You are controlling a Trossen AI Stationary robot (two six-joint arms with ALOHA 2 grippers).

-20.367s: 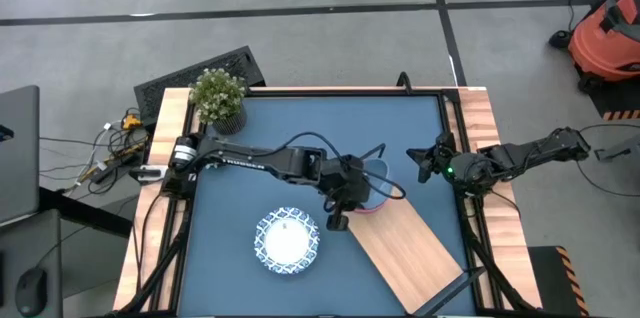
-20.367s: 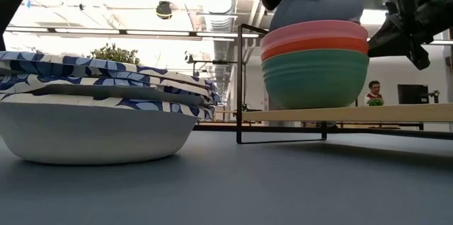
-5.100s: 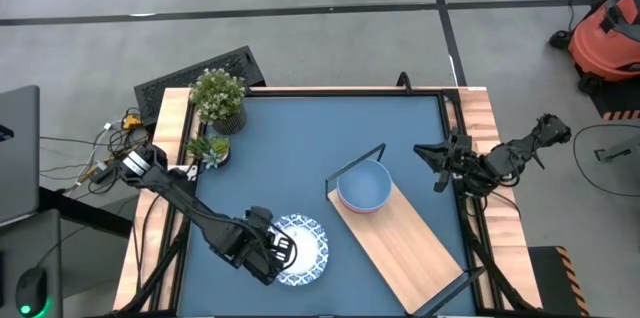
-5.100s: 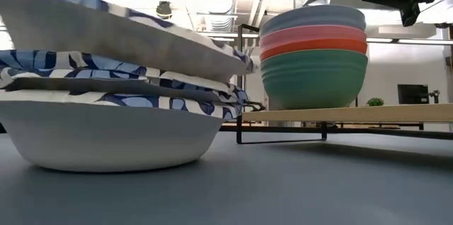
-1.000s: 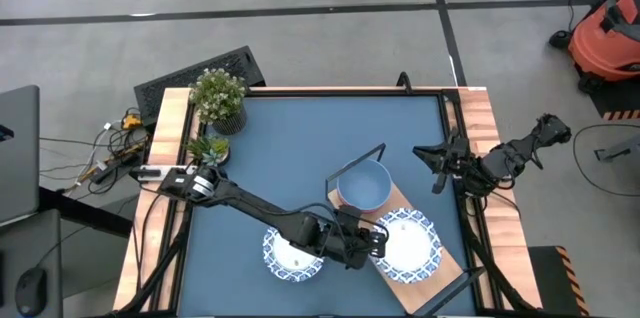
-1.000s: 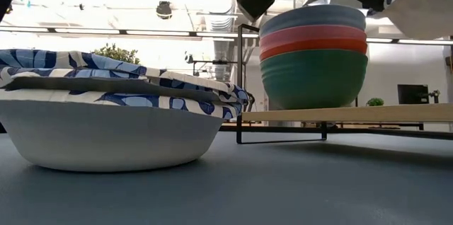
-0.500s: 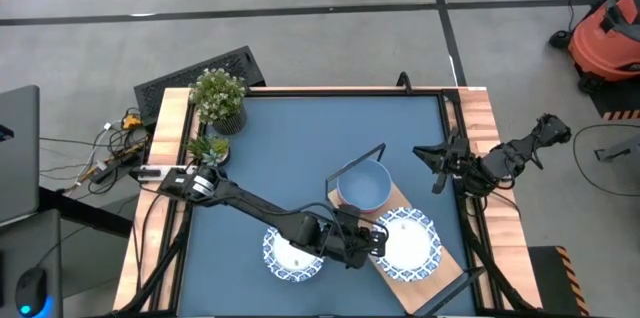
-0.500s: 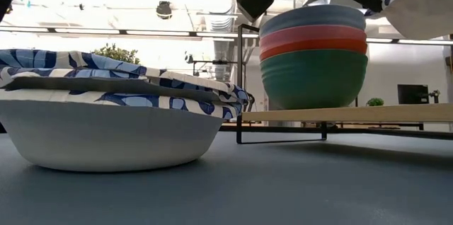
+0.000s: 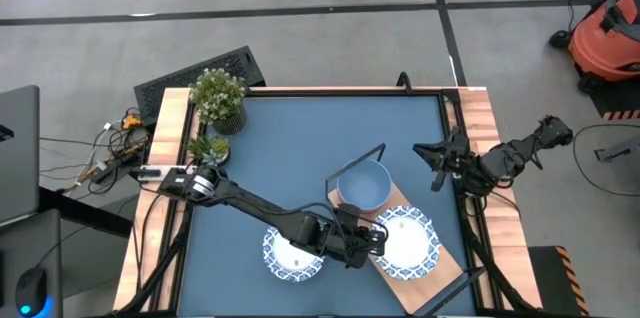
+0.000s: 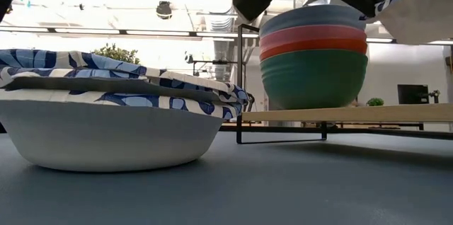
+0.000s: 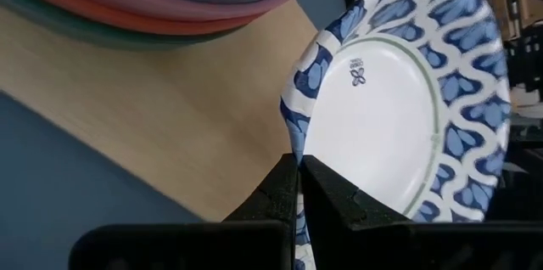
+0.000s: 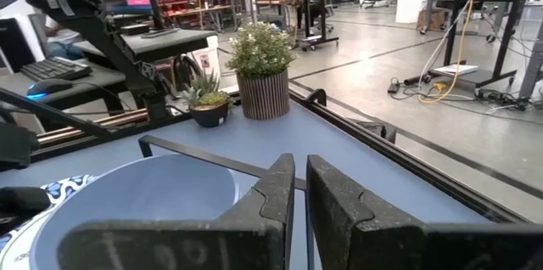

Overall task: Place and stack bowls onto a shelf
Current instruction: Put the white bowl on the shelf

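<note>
My left gripper (image 9: 367,242) reaches over the light-wood shelf (image 9: 428,284) and is shut on a blue-and-white patterned bowl (image 9: 405,242). On the shelf's far end, by the black wire frame (image 9: 356,163), stands a stack of plain bowls (image 9: 362,186): green at the bottom, then red, pink and pale blue on top (image 10: 315,55). A stack of patterned bowls (image 9: 290,256) rests on the blue tabletop, large in the low view (image 10: 106,126). My right gripper (image 9: 437,165) waits slightly open near the table's right edge. My left gripper pinches the patterned bowl's rim (image 11: 294,138) between its two fingers (image 11: 329,192), coming slanted downward from the table's left side. The bowl is lifted clear above the shelf board and tilted, its underside (image 10: 417,13) well above the board (image 10: 354,114).
Two potted plants (image 9: 218,98) (image 9: 207,148) stand at the table's far left corner. Wooden rails (image 9: 478,118) edge the table. Bare blue tabletop (image 9: 300,138) lies between the plants and the shelf. A red vacuum cleaner (image 9: 605,38) stands on the floor beyond.
</note>
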